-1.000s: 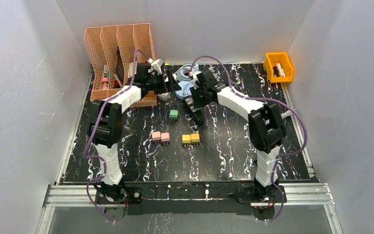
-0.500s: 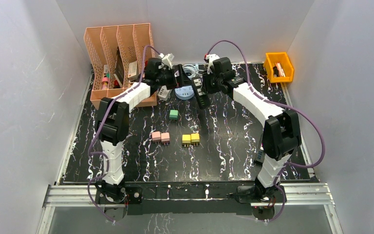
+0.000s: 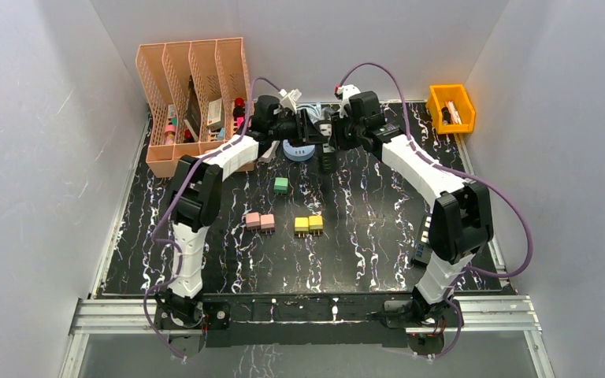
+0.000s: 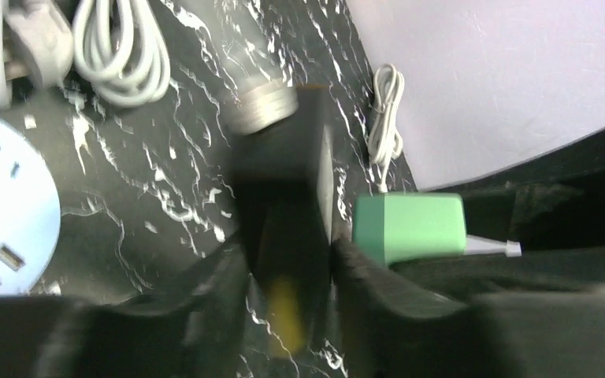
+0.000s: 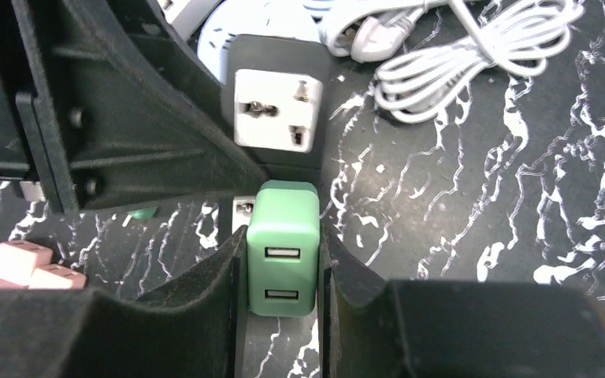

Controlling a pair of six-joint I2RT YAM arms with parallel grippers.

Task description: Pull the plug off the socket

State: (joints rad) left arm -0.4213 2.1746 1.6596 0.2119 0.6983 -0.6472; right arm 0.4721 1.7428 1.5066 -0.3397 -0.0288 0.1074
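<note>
Top external view — left gripper (image 3: pixel 307 128) and right gripper (image 3: pixel 329 150) meet over the far worktop (image 3: pixel 362 236). Left wrist: jaws clamped on the black socket (image 4: pixel 283 181), green plug (image 4: pixel 410 228) just beside it. Right wrist: jaws clamped on the plug — still in the socket's holes.

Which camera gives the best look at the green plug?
Right wrist: the green plug fills the middle, USB ports facing the camera, clamped by the right gripper. Left wrist shows only its side, slightly blurred. In top external the grippers hide it.
</note>
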